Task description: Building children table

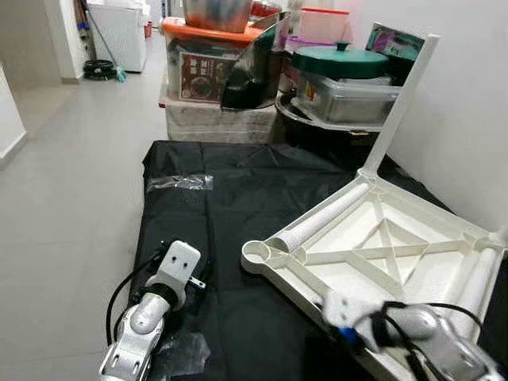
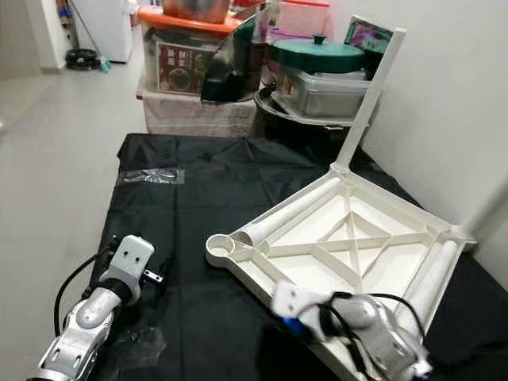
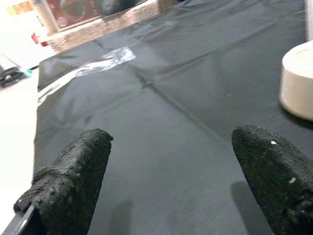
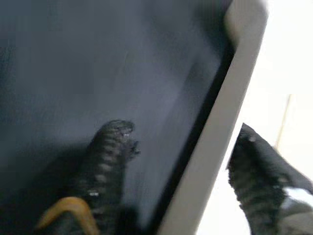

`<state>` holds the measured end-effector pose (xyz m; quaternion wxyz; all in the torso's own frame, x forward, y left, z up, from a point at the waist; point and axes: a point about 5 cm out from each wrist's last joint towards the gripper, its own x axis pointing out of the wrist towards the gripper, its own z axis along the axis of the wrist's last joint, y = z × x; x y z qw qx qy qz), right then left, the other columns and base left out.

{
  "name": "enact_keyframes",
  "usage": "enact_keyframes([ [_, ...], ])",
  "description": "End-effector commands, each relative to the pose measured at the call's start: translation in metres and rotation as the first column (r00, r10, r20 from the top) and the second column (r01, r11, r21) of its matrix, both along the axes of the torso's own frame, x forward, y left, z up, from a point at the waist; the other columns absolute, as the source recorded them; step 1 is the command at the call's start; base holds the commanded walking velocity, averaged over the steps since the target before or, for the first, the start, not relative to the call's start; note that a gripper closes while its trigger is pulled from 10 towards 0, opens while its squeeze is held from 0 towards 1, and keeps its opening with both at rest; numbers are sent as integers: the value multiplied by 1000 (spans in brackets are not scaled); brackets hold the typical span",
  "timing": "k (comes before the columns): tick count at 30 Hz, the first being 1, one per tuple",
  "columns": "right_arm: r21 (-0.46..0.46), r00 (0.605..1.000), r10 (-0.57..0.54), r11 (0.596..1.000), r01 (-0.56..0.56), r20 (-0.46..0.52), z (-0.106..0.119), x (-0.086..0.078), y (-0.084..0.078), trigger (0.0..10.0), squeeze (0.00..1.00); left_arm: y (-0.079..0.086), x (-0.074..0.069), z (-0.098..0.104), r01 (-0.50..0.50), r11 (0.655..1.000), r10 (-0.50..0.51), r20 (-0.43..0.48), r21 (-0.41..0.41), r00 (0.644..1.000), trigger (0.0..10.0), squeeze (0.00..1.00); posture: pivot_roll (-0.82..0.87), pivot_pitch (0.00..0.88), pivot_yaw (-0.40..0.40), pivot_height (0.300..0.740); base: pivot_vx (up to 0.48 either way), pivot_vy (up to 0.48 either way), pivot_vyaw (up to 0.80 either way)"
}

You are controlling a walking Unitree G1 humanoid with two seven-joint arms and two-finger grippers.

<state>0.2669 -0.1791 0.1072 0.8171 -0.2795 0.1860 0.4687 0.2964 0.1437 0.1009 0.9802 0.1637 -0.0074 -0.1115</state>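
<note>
Lying upside down on the black sheet (image 1: 238, 206), table top (image 1: 381, 246) points one leg (image 1: 401, 99) upward; right gripper (image 4: 181, 156) straddles its near edge, left gripper (image 3: 171, 166) spread, empty.

Clutter stacked at the far end of the black sheet

A black sheet (image 1: 230, 238) covers a table, with a strip of clear tape (image 1: 179, 182) near its far left corner. Beyond it stands a box with an orange lid (image 1: 208, 32), a metal bowl (image 1: 217, 12) resting on top. To the right, a green pot lid (image 1: 340, 61) sits on a clear container (image 1: 349, 97). A white appliance (image 1: 119, 32) stands far back on the grey tiled floor (image 1: 71, 182).
</note>
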Motion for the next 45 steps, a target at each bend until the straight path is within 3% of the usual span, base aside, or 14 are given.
enact_keyframes([
  [1,39,999,-38,999,38,-6,4,3,-1,10000,1000,-2,-1,-4,8,1000,-7,-13,10,1000,10000,0,69,0,-98,740,0,0,0],
  [2,125,994,-101,988,95,41,16,13,2,10000,1000,-1,-1,-4,3,1000,-3,-10,9,1000,10000,0,69,0,-100,740,0,0,0],
  [3,125,994,-101,988,95,41,16,13,2,10000,1000,-1,-1,-4,3,1000,-3,-10,9,1000,10000,0,69,0,-100,740,0,0,0],
  [5,298,976,-194,942,157,97,44,27,8,10000,1000,-1,-1,-3,-2,1000,2,-4,7,1000,10000,0,69,0,-101,740,0,0,0],
  [8,405,960,-244,898,170,139,64,34,10,10000,1000,0,-1,-2,-5,1000,5,4,1,1000,10000,0,70,0,-102,740,0,0,0],
  [10,434,953,-260,884,172,152,70,36,11,10000,1000,0,-1,-1,-6,1000,6,7,-2,1000,10000,0,70,0,-102,740,0,0,0],
  [12,529,914,-352,824,202,201,85,43,14,10000,1000,0,-1,1,-8,1000,9,17,-22,1000,10000,0,70,0,-103,740,0,0,0],
  [13,529,914,-352,824,202,201,85,43,14,10000,1000,0,-1,1,-8,1000,9,17,-22,1000,10000,0,70,0,-103,740,0,0,0],
  [18,658,813,-551,685,312,188,94,53,22,10000,1000,0,-1,5,-5,999,7,38,-44,999,10000,0,72,0,-102,740,0,0,0],
  [20,668,802,-570,669,326,180,94,53,24,10000,1000,0,-1,5,-5,999,7,40,-46,999,10000,0,72,0,-102,740,0,0,0],
  [21,686,792,-590,642,343,156,91,53,29,10000,0,0,-1,7,0,998,2,47,-56,999,10000,0,75,0,-98,740,0,0,0],
  [27,748,760,-647,532,397,56,86,50,47,10000,0,-1,-1,15,12,994,-3,84,-109,996,10000,0,72,0,-93,740,-156,0,0],
  [32,771,742,-670,490,406,34,88,50,53,10000,0,-3,-1,17,22,993,-11,96,-118,995,10000,0,72,0,-94,740,-411,0,0],
  [45,780,725,-688,472,410,35,92,48,66,10000,0,-8,8,24,48,994,-36,128,-95,991,10000,0,38,0,-68,740,-32,0,0],
])
